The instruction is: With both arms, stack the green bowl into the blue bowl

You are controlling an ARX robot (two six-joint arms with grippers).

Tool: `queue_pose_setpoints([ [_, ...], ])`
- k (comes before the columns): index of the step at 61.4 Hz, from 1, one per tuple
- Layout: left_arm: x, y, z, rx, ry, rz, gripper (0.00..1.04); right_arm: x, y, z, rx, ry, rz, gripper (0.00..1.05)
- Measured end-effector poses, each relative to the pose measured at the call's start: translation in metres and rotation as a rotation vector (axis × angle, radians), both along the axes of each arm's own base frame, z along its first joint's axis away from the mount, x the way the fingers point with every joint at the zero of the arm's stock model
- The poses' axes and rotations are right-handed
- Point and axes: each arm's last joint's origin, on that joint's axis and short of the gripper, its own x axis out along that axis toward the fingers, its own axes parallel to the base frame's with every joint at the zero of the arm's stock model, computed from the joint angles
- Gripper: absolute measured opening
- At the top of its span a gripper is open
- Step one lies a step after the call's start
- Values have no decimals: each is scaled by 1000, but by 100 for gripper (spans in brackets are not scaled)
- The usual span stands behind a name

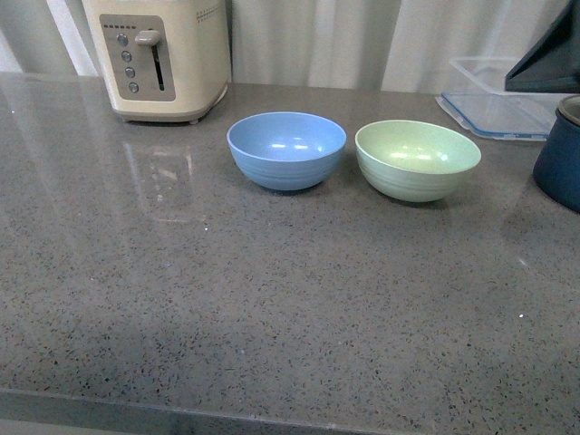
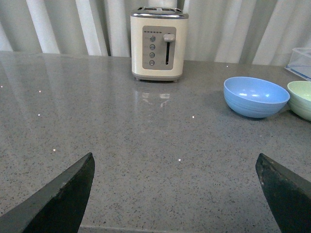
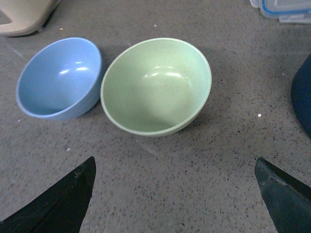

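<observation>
The green bowl [image 1: 418, 159] stands upright and empty on the grey counter, just right of the blue bowl [image 1: 286, 149], with a small gap between them. Only part of my right gripper shows in the front view. In the right wrist view the green bowl [image 3: 156, 86] lies a short way ahead of my open right gripper [image 3: 175, 167], with the blue bowl [image 3: 59, 78] beside it. My left gripper [image 2: 175, 162] is open over bare counter, well short of the blue bowl [image 2: 255, 96] and the green bowl [image 2: 300, 99], which is cut off by the frame's edge.
A cream toaster [image 1: 163, 56] stands at the back left of the counter [image 1: 272, 299]. A clear lidded container [image 1: 494, 95] sits at the back right, a dark navy pot [image 1: 559, 154] at the right edge. Part of my right gripper hangs at top right. The counter's front edge runs along the bottom.
</observation>
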Motion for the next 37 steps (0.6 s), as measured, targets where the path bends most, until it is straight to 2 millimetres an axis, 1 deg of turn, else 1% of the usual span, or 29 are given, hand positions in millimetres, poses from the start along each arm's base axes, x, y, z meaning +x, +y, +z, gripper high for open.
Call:
queue_pose_setpoints([
  [2,0,0,0,0,0,0,98,14,0,-4,7,34,-27,95],
  [4,0,0,0,0,0,0,98,23,0,-8,13,57,-42,95],
  [13,0,0,0,0,0,0,98,56,2,-21,16,119,-103,95],
  [24,0,0,0,0,0,0,98,84,4,-29,3,152,-168,95],
  [28,0,0,0,0,0,0,98,91,4,-34,-7,163,-180,95],
  [37,0,0,0,0,0,0,98,103,7,-50,-53,194,-218,95],
])
